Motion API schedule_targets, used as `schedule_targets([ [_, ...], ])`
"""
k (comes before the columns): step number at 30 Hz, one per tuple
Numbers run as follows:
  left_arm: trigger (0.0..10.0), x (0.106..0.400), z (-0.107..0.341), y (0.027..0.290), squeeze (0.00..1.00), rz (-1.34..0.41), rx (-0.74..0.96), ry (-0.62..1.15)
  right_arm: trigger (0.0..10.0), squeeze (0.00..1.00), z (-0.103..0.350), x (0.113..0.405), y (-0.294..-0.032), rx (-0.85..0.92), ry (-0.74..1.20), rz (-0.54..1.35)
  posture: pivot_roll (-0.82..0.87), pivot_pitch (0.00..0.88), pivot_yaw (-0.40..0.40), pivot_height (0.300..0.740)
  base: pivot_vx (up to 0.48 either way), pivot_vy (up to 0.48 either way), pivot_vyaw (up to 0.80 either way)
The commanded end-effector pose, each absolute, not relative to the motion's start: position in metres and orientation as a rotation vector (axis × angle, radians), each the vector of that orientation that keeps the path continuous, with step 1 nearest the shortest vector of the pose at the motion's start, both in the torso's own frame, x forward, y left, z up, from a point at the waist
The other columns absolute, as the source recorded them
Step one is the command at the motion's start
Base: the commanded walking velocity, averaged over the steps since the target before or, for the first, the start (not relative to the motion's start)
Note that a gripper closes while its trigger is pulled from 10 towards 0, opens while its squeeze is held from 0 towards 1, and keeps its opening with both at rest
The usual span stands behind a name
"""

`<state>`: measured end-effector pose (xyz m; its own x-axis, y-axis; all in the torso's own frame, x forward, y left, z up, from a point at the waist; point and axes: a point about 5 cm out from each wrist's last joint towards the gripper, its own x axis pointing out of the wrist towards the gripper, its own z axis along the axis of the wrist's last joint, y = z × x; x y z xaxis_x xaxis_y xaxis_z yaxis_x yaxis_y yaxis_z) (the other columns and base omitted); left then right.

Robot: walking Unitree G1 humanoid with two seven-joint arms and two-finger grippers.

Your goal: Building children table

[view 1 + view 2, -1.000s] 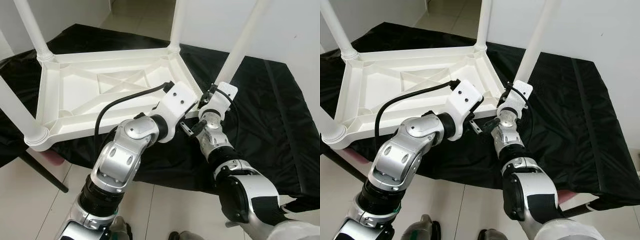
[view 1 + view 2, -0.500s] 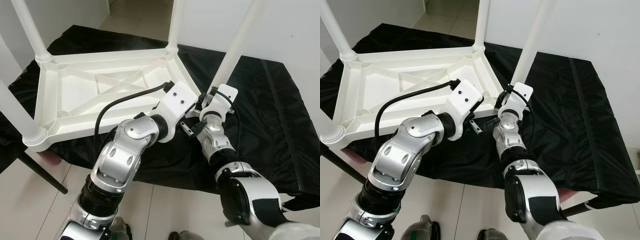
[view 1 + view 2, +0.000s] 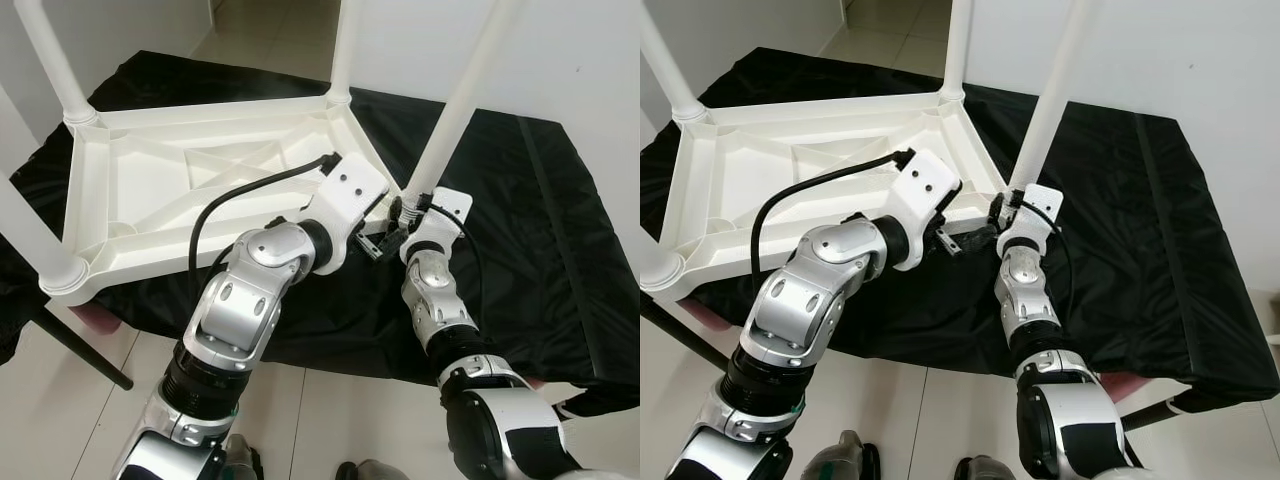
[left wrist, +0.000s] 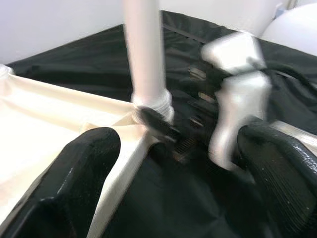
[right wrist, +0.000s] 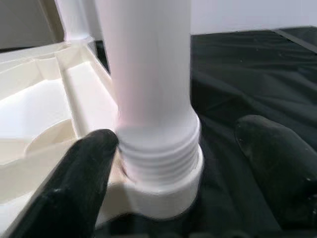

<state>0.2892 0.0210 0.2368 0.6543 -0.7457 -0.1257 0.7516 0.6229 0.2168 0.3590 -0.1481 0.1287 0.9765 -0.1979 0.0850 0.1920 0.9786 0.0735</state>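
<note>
Your right pincer [image 5: 163,163] has backed off from the leg [image 3: 455,110] over the last second; its fingers [image 5: 74,173] now stand wide, one on each side of the threaded foot, gripping nothing. The leg sits tilted in the near corner socket [image 5: 163,196] of the upturned table [image 3: 200,175], which lies on the black cloth [image 3: 540,220]. Threads still show above the socket, so you likely have more screwing to do. Your left pincer [image 4: 173,163] hovers just beside that corner, spread wide and holding nothing.
</note>
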Motion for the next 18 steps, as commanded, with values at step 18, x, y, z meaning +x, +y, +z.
schedule_targets([
  [18, 10.0, 0.334, 0.246, 0.012, 0.0, -0.667, 0.251, -0.014, 10.0, 0.0, 0.091, 0.314, -0.161, 0.035, -0.006, 0.043, 0.05, 0.066, -0.024, 0.74, 0.0, 0.0, 0.0],
])
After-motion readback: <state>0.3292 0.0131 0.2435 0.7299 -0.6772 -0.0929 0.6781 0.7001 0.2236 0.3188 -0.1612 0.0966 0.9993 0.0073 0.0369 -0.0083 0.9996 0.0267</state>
